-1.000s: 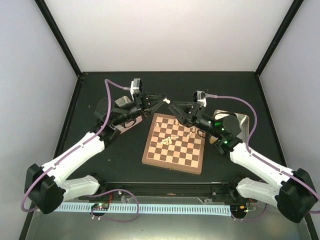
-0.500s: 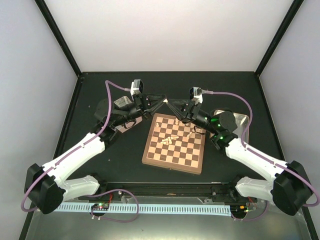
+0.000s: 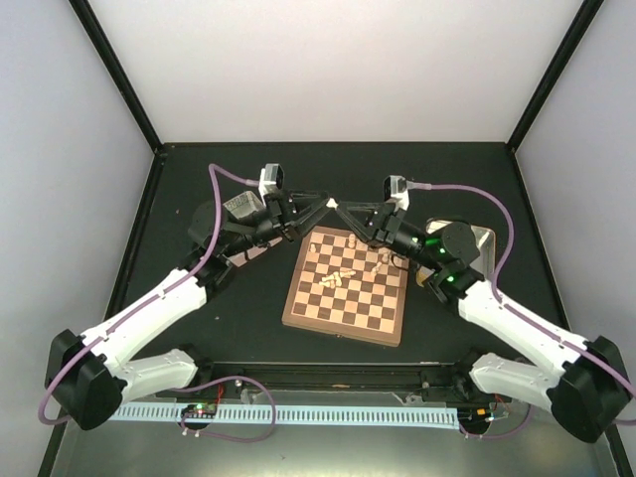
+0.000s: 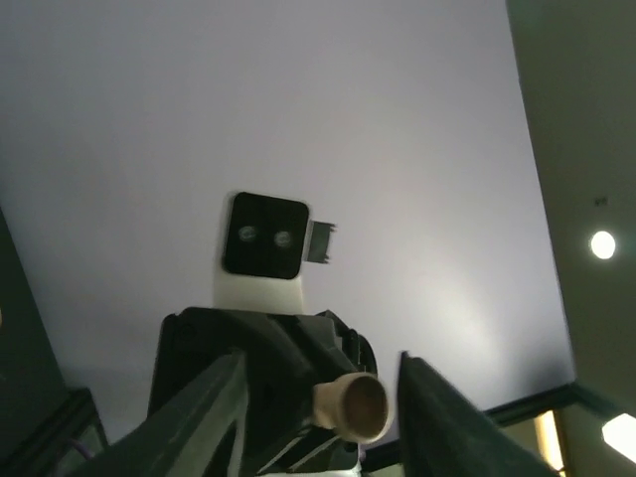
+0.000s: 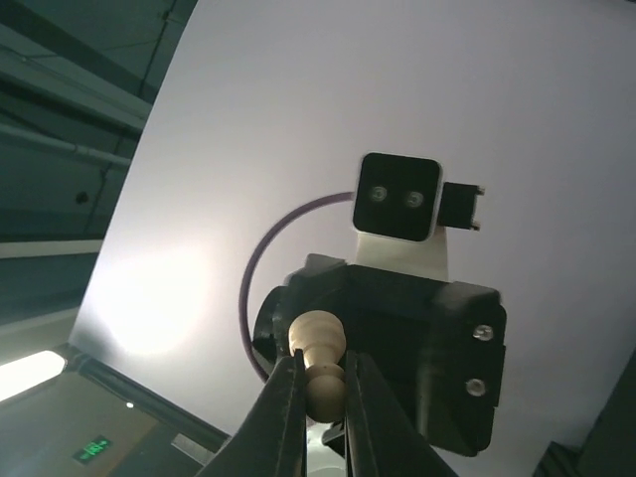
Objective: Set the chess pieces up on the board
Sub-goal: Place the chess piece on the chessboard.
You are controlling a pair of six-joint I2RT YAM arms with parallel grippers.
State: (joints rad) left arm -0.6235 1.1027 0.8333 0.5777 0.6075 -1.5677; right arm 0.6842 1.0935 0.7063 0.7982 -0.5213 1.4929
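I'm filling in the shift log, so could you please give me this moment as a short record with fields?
Held item: one cream chess piece, in the air near the board's far edge
Right gripper: shut on the chess piece
Left gripper: open, fingers either side of the piece's base
Board: mostly bare squares
Loose pieces: a few lying near the middle
Stage: apparently a handover between arms

Top view: high at near edge, looking down, wide, whole board [image 3: 346, 286]. Wrist views: close, tilted up, face to face; left sees right camera [image 4: 264, 235], right sees left camera [image 5: 397, 197]; both share one piece [image 5: 318, 366]
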